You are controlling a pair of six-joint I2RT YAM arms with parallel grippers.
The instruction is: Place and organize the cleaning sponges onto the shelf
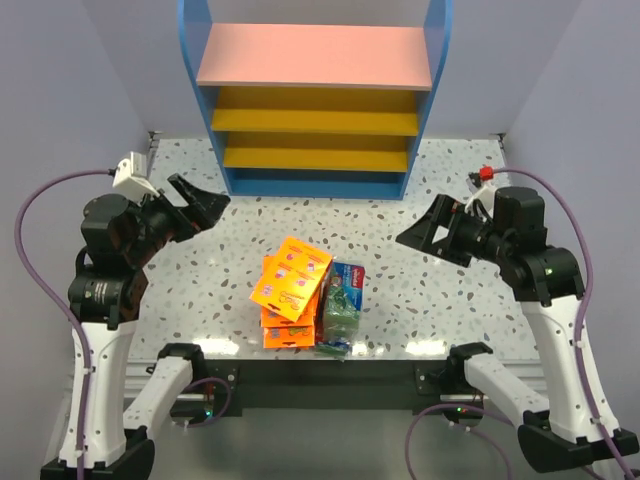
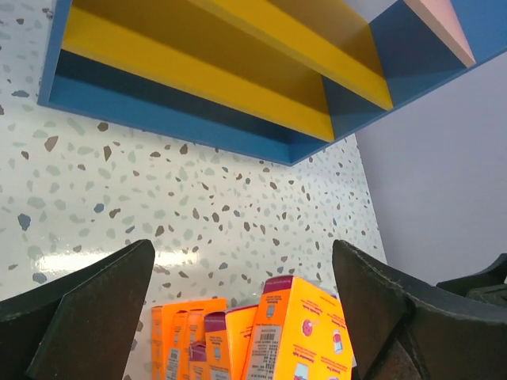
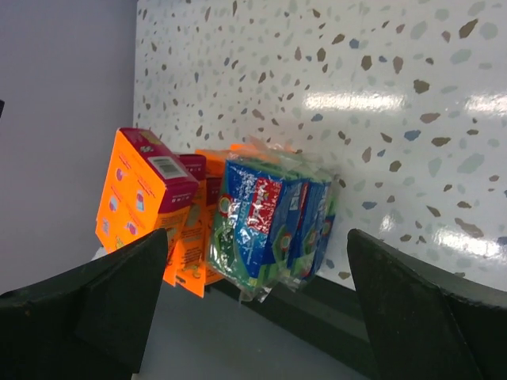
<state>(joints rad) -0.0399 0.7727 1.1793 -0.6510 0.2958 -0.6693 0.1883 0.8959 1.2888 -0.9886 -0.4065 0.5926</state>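
Several flat orange sponge packs (image 1: pixel 290 290) lie piled near the table's front edge, beside green-and-blue wrapped packs (image 1: pixel 342 305) on their right. Both also show in the right wrist view, orange (image 3: pixel 142 190) and green-and-blue (image 3: pixel 269 214). The orange packs show in the left wrist view (image 2: pixel 301 332). The shelf (image 1: pixel 315 100), with blue sides, pink top and two yellow boards, stands at the back, and shows in the left wrist view (image 2: pixel 214 87). My left gripper (image 1: pixel 205 205) is open and empty, up left of the pile. My right gripper (image 1: pixel 425 235) is open and empty, up right of it.
The speckled table (image 1: pixel 500 290) spans between the arms. Grey walls close in on both sides. A dark rail (image 1: pixel 330 375) runs along the table's front edge, just below the pile.
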